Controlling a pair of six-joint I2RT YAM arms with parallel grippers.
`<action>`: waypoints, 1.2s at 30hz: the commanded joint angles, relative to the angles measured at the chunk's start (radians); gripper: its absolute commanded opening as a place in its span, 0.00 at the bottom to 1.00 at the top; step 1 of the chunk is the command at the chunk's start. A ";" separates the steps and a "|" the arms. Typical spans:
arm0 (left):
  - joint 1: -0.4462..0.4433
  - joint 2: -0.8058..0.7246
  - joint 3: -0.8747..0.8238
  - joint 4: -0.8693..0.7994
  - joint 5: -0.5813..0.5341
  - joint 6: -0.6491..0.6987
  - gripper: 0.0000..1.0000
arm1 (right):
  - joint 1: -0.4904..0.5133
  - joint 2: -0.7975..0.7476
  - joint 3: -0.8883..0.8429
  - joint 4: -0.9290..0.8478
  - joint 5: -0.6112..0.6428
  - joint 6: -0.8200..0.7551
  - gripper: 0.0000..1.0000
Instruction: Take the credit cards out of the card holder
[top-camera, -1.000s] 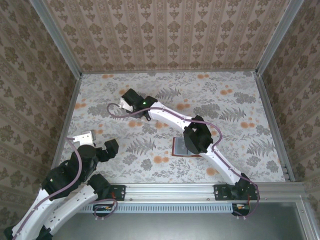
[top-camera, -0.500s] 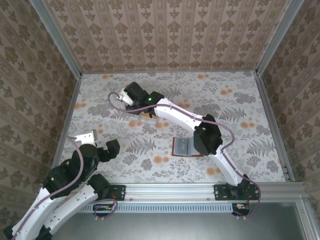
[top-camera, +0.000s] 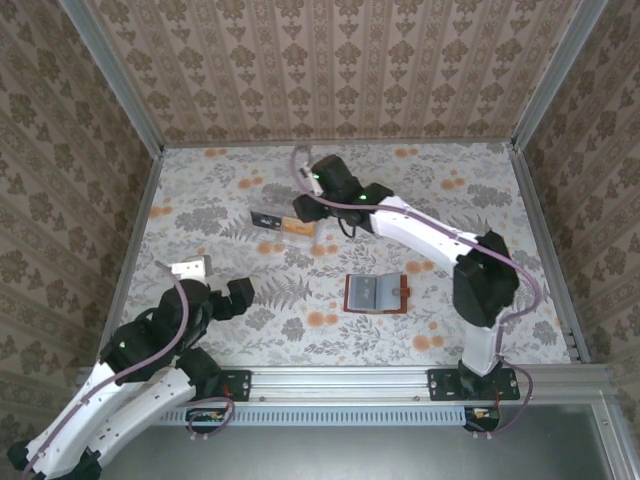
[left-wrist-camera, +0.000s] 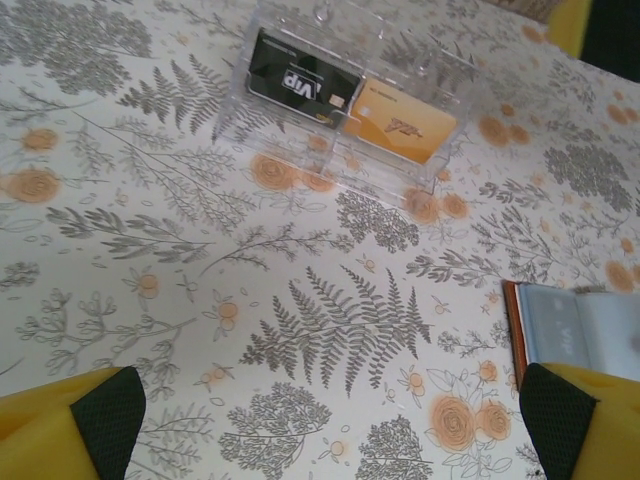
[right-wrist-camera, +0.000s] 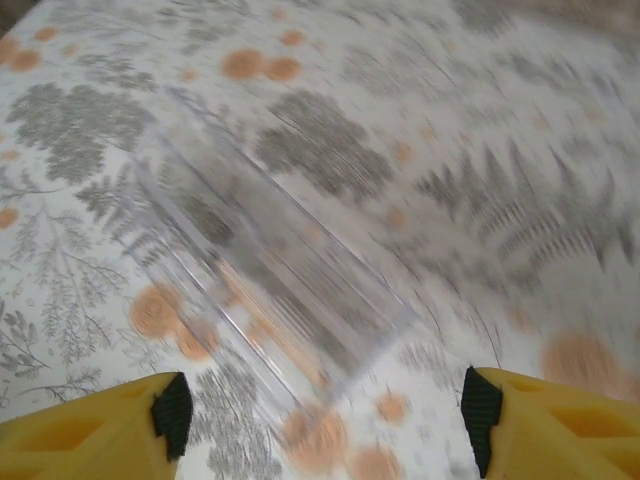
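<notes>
The card holder (top-camera: 375, 293) lies open and flat on the flowered table, its blue-grey lining up; its left edge shows in the left wrist view as the card holder (left-wrist-camera: 575, 325). The credit cards sit inside a clear plastic box (top-camera: 283, 222): a dark grey card (left-wrist-camera: 295, 78) on the left and an orange-tan card (left-wrist-camera: 402, 120) beside it. My right gripper (top-camera: 308, 205) hovers open just behind the box, which looks blurred as the clear box (right-wrist-camera: 270, 265) between and beyond its fingers (right-wrist-camera: 490, 405). My left gripper (left-wrist-camera: 330, 425) is open over bare table, near the front left.
Patterned walls and metal rails (top-camera: 135, 255) close in the table on three sides. The floral tablecloth (top-camera: 460, 210) stretches open to the right and between the box and the card holder.
The right arm swung rightward and back off the box, uncovering the box and the whole card holder. The left gripper moved a little forward and to the right.
</notes>
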 joint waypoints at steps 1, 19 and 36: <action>0.008 0.057 -0.029 0.116 0.069 0.018 1.00 | 0.005 -0.134 -0.173 0.088 -0.045 0.193 0.84; -0.018 0.554 -0.072 0.528 0.315 -0.040 1.00 | -0.027 -0.621 -0.784 0.074 -0.057 0.379 0.99; -0.150 1.041 0.117 0.733 0.406 -0.061 0.70 | -0.043 -0.714 -0.990 -0.013 0.095 0.520 0.64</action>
